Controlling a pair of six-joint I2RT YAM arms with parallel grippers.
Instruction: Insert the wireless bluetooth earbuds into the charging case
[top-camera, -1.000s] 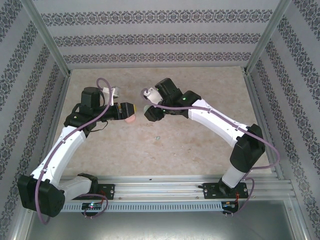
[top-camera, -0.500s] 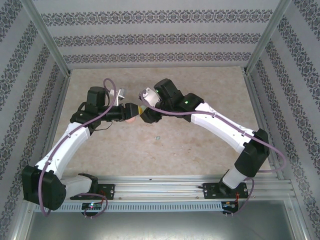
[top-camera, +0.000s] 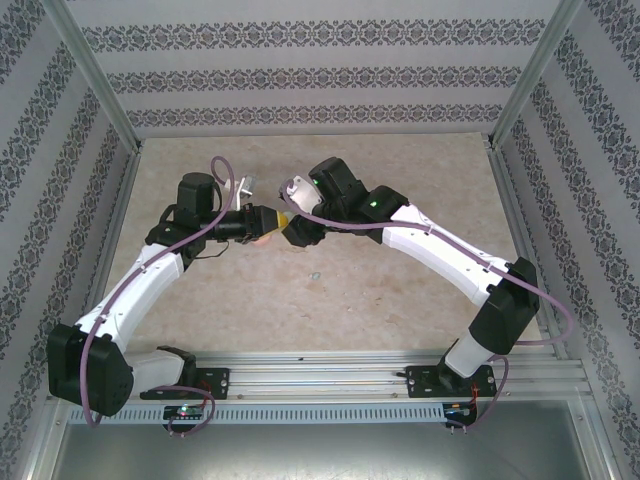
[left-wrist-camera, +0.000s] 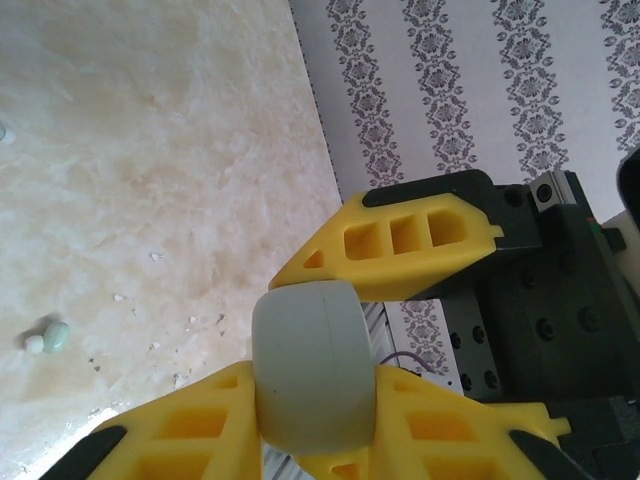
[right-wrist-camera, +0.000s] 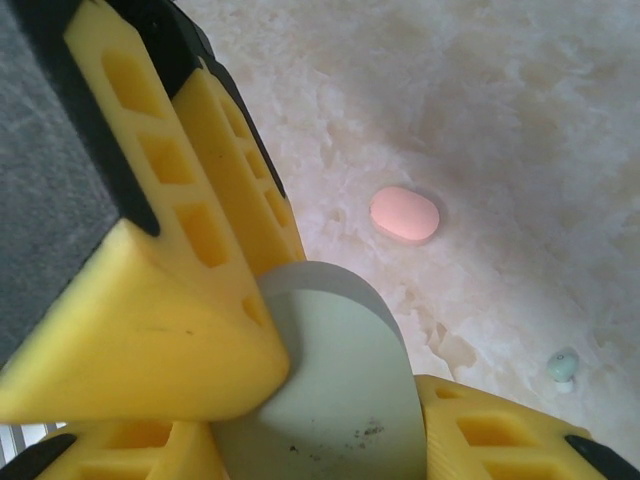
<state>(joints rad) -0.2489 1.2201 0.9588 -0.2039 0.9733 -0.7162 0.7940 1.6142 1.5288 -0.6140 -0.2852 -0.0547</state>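
A pale grey-green oval charging case hangs above the table between both grippers. My left gripper is shut on it, a yellow finger on each side. My right gripper is shut on the same case from the opposite direction. In the top view the two grippers meet tip to tip at the table's middle left. A pink oval case lies closed on the table below them. One pale green earbud lies loose on the table. Another earbud shows at the left edge of the left wrist view.
The marble-patterned tabletop is walled by patterned panels on three sides, with metal posts at the corners. An aluminium rail carries both arm bases along the near edge.
My left gripper has moved right and my right gripper slightly left. They were apart a second ago and now meet on the grey-green case that the right one held.
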